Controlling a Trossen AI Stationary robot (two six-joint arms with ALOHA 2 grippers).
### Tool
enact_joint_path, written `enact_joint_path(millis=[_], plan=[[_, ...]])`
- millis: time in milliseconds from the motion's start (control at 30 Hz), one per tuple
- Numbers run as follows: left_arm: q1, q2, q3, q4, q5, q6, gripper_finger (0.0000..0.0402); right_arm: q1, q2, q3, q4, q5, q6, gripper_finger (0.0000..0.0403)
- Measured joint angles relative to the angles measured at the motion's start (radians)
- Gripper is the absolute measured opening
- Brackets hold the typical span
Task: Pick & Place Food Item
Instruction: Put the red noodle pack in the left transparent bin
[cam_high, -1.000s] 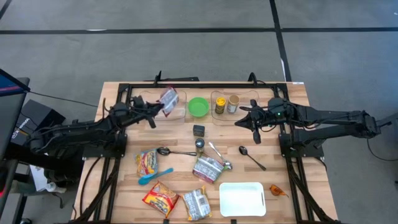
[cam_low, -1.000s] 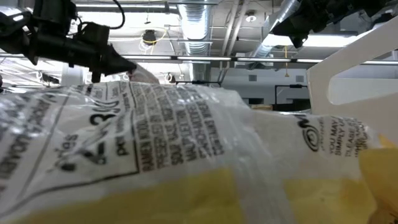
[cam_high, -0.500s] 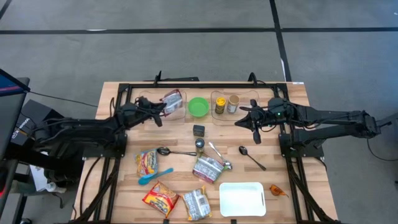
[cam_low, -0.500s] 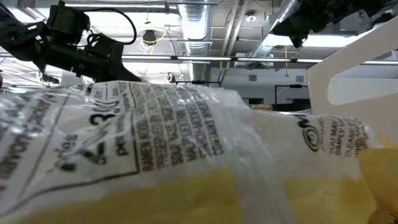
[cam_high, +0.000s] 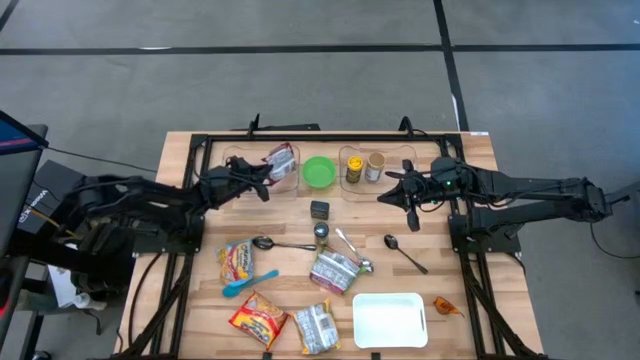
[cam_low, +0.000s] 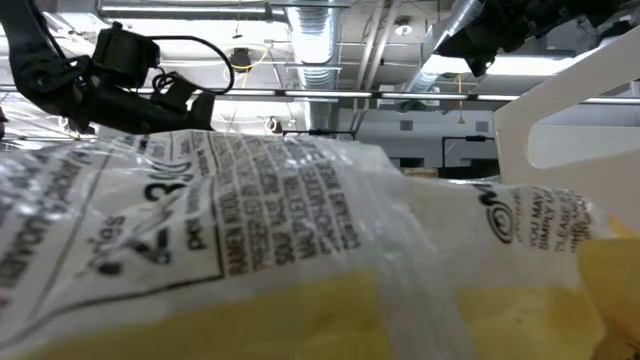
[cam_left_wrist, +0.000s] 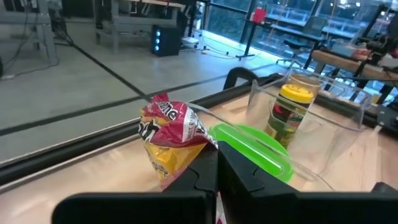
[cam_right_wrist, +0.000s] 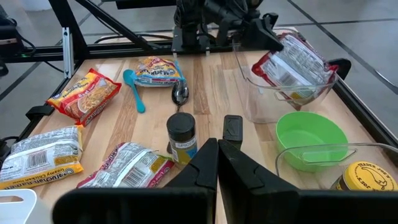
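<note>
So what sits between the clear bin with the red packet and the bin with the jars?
The green bowl sits between the clear bin and the jar bin, clearest in the high view.

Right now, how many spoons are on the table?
4: a blue spoon by the front-left packets, a metal spoon mid-table, another beside the centre packet, a dark spoon right of it. None seems hidden.

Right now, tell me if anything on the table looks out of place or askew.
The red snack bag is not lying flat: it sits tilted in the clear container at the table's far edge, poking above the rim, with the left gripper shut on it. Several noodle packets lie scattered at odd angles.
</note>
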Motion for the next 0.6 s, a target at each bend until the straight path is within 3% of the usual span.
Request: enact_joint_path(millis=[600], plan=[[0.000, 0.040, 0.001, -0.008, 0.059, -0.010, 0.0000, 0.000, 0.000, 0.000, 0.000, 0.000, 0.003, 0.0005]])
